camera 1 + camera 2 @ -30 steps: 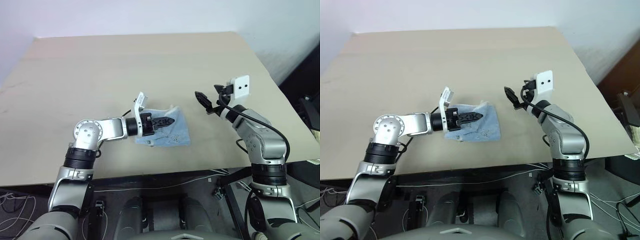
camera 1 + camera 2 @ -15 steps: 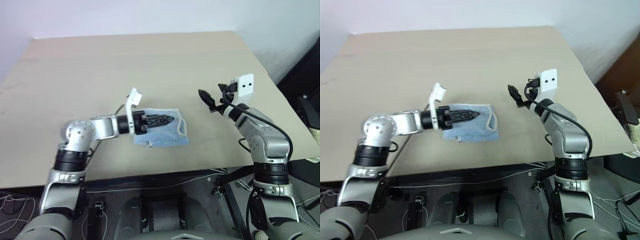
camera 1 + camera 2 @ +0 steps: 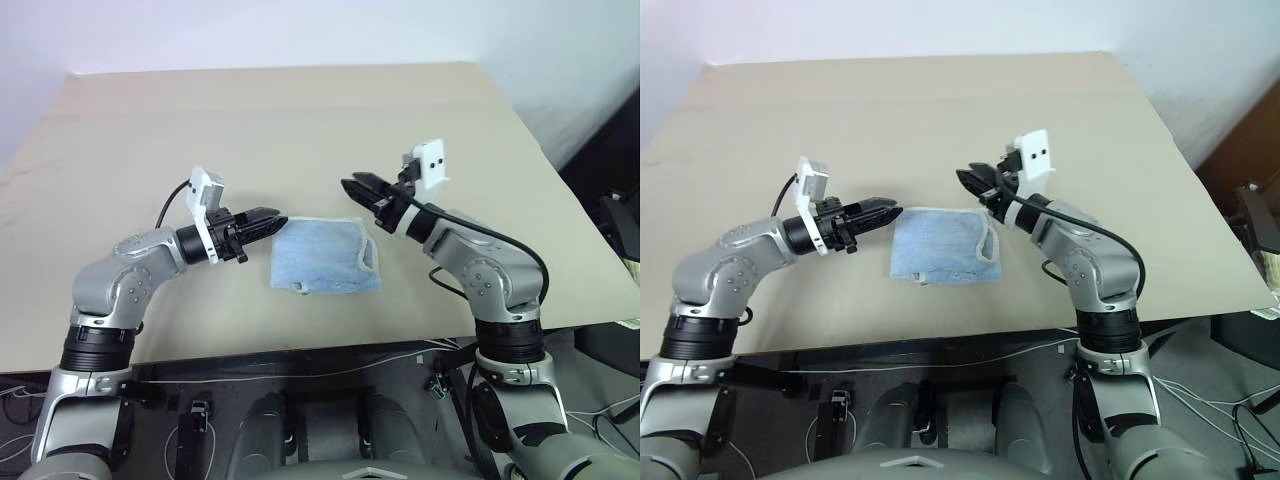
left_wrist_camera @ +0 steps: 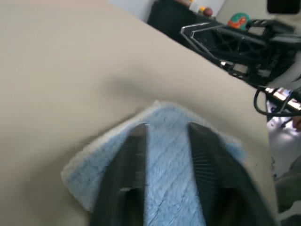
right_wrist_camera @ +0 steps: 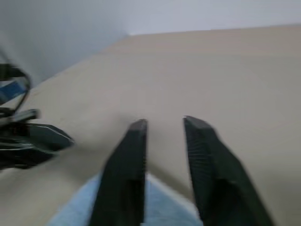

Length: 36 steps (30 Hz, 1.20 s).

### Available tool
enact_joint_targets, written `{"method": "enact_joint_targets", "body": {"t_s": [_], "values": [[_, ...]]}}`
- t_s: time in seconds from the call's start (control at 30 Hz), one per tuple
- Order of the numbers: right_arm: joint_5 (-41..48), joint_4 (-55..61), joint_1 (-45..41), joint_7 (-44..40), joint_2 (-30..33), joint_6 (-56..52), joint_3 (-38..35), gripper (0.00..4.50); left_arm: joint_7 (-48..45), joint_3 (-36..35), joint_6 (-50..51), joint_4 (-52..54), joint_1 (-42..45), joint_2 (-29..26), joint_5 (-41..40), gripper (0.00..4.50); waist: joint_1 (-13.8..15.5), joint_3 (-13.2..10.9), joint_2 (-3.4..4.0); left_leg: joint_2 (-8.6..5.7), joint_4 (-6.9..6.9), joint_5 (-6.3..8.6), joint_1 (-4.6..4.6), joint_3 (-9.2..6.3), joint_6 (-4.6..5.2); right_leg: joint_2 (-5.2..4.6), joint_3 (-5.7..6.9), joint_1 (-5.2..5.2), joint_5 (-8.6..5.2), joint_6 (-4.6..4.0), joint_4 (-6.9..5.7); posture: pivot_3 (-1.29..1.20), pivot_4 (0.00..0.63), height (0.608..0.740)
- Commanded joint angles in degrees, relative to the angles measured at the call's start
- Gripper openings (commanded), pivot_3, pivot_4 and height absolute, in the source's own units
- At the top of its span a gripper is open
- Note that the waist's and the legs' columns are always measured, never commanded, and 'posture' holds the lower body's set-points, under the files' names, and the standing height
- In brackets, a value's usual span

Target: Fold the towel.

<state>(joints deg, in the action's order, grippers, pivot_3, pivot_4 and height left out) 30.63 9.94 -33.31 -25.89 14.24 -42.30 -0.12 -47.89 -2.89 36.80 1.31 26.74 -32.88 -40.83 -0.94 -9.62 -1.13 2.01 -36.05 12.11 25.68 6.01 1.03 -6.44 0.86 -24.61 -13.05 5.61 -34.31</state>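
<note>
The towel [image 3: 322,258] is light blue and lies folded flat on the table, its whitish hem curling along the right edge. My left gripper [image 3: 268,218] hovers just off the towel's left far corner, pointing right, fingers drawn together and holding nothing. In the left wrist view the towel [image 4: 164,160] spreads below the left gripper [image 4: 165,125]. My right gripper [image 3: 352,186] hangs just beyond the towel's far right corner, pointing left, fingers close together and empty. The right wrist view has the towel's edge [image 5: 75,214] under the right gripper [image 5: 162,121].
The beige table [image 3: 300,110] stretches far behind the towel and to the left. Its front edge [image 3: 300,345] runs close below the towel, with cables hanging under it. Dark equipment [image 3: 620,215] stands past the table's right edge.
My left gripper pulled back to the left off the towel and rolled. My right gripper swung left toward the towel and closed its wide-open fingers. The towel now lies flatter.
</note>
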Motion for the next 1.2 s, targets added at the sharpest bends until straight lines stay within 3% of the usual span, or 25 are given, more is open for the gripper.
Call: {"method": "enact_joint_targets", "body": {"t_s": [0.03, 0.33, 0.63, 0.97, 1.0, 1.1, 1.2], "values": [[0.80, 2.17, 0.80, -1.75, -0.11, 0.07, 1.11, 0.00, -1.99, 1.39, -6.64, 1.17, -0.54, 1.13, 4.64, 0.03, 0.01, 0.00, 0.00, 0.00, 0.00, 0.00, -0.01, 0.00, 0.00, 0.00, 0.00, 0.00, 0.00, 0.00, -0.01, 0.00, 0.150, 0.740], [-1.79, -3.11, 2.89, -6.60, 1.84, -0.29, 5.32, 0.00, -3.15, 7.68, -17.98, -4.23, -1.82, 7.93, 15.03, 0.03, 0.00, 0.01, 0.00, -0.03, -0.04, 0.00, -0.03, 0.01, 0.05, 0.01, 0.03, 0.04, 0.00, 0.01, -0.01, 0.00, 0.150, 0.740], [-10.57, -13.68, 5.88, -6.10, 0.32, 5.91, 11.17, 0.00, -5.60, 9.22, -20.01, -4.14, -7.80, 8.62, 17.42, 0.03, -0.13, 0.01, 0.00, -0.04, -0.10, 0.00, -0.08, 0.02, 0.07, 0.07, 0.03, 0.06, 0.05, 0.11, -0.07, 0.00, 0.150, 0.740], [-16.16, -19.88, 7.20, -8.65, 2.31, 12.02, 12.38, 0.00, -5.83, 8.00, -19.97, -9.26, -6.79, 10.76, 17.71, 0.03, -0.02, 0.09, -0.02, -0.02, -0.21, 0.07, -0.35, -0.05, -0.03, 0.00, 0.05, 0.37, 0.01, 0.01, -0.11, 0.00, 0.150, 0.740], [-15.82, -19.73, 6.90, -8.96, 2.50, 11.93, 11.80, 0.00, -6.02, 7.93, -20.04, -9.55, -6.66, 10.90, 17.68, 0.18, 0.01, 0.09, -0.01, -0.01, -0.22, 0.07, -0.35, -0.05, -0.03, 0.00, 0.05, 0.37, 0.01, 0.01, -0.12, 0.00, 0.150, 0.740], [-12.60, -18.11, 5.83, -10.64, 2.58, 10.22, 9.06, 0.54, -5.50, 7.55, -18.19, -10.25, -5.93, 11.05, 17.33, 0.84, 0.18, 0.09, -0.01, -0.02, -0.23, 0.07, -0.34, -0.05, -0.02, -0.01, 0.05, 0.38, 0.01, 0.00, -0.12, 0.00, 0.150, 0.740], [-8.60, -14.33, 4.54, -12.96, 3.25, 7.59, 6.01, 1.43, -7.16, 6.69, -15.63, -8.67, -5.59, 10.19, 15.18, 1.77, 0.16, 0.09, -0.01, -0.02, -0.24, 0.07, -0.32, -0.05, -0.01, -0.02, 0.05, 0.37, 0.02, 0.00, -0.13, 0.00, 0.150, 0.740]]}}
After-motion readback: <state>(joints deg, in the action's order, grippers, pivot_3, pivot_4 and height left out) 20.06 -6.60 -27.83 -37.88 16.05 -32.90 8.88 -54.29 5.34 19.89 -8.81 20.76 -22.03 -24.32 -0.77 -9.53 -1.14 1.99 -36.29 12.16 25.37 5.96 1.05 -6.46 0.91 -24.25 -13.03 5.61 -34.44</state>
